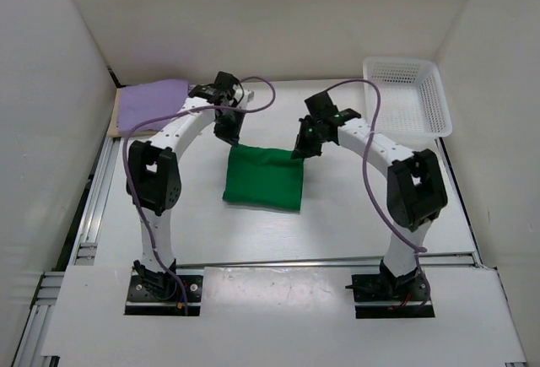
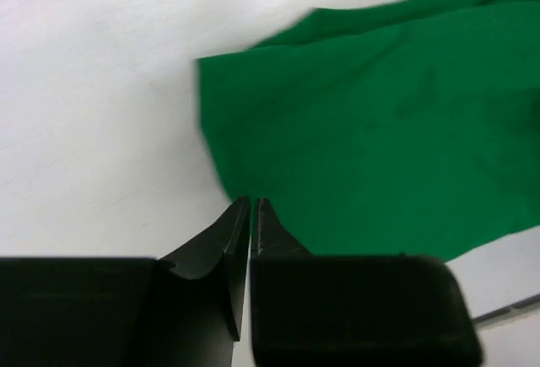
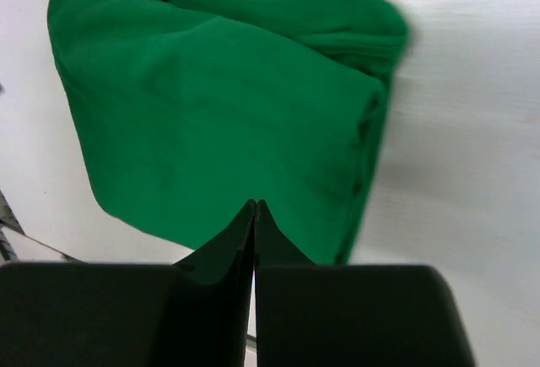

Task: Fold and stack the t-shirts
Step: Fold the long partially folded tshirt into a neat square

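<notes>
Top external view: the folded green t-shirt [image 1: 263, 178] lies flat on the white worktop [image 1: 354, 215], between the two arms. The left claw [image 1: 226, 135] hangs at the shirt's far left corner and the right claw [image 1: 302, 149] at its far right corner. From each claw, the cloth spreads toward the arm bases and inward toward the other claw. The bundle is a near-square block, a little wider across than deep, so its longer side runs from claw to claw.

Both wrist views show the fingers pressed together with no cloth pinched between them. Both claws are clenched on nothing, the left with its tips at the shirt's edge and the right with its tips over the cloth.

The folded purple t-shirt [image 1: 152, 104] sits well out beyond the left claw, farther back and to its outer side. A tan edge [image 1: 116, 125] peeks from beneath it, probably the tan shirt. The left arm looks the nearer one for carrying green there.

The worktop is smooth and bare around the bundle, with open room for a slide. The white lattice basket [image 1: 407, 95] stands apart, beyond the right claw.
</notes>
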`<state>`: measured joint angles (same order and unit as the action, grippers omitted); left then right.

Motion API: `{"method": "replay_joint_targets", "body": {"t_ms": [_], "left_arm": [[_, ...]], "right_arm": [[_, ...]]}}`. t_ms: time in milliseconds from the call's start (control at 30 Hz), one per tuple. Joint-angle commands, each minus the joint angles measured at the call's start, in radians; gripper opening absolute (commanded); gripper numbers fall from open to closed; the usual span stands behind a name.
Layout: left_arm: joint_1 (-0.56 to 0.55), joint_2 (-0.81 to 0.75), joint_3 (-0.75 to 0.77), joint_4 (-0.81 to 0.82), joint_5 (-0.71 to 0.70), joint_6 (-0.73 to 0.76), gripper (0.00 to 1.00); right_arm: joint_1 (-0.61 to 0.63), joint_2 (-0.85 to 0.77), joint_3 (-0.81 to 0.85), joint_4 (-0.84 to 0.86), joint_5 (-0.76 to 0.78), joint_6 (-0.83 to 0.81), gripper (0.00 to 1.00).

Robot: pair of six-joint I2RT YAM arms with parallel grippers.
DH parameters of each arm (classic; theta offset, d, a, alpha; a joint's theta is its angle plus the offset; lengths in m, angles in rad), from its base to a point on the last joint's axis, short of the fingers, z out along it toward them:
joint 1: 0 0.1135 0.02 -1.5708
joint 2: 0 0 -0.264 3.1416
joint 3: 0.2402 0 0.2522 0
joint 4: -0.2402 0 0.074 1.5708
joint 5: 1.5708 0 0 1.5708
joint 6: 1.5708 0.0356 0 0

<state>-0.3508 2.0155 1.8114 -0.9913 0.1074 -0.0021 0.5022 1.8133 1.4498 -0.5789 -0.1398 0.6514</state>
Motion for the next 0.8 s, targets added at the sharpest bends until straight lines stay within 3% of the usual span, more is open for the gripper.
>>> {"method": "replay_joint_targets", "body": {"t_ms": [0, 167, 533, 700, 767], "left_arm": [[-0.016, 0.052, 0.026, -0.015, 0.034, 0.002, 0.17], [-0.016, 0.149, 0.072, 0.023, -0.032, 0.002, 0.17], [-0.016, 0.213, 0.134, 0.065, -0.044, 0.002, 0.34], [-0.016, 0.223, 0.166, 0.065, -0.054, 0.002, 0.57], [-0.016, 0.213, 0.175, 0.065, -0.054, 0.002, 0.61]], "right_arm": [[0.007, 0.093, 0.056, 0.047, -0.072, 0.095, 0.0], [0.03, 0.23, 0.165, 0.034, -0.04, 0.137, 0.0], [-0.091, 0.365, 0.279, 0.034, 0.06, 0.197, 0.0], [-0.113, 0.396, 0.31, 0.034, 0.069, 0.188, 0.0], [-0.122, 0.396, 0.32, 0.024, 0.069, 0.168, 0.0]]}}
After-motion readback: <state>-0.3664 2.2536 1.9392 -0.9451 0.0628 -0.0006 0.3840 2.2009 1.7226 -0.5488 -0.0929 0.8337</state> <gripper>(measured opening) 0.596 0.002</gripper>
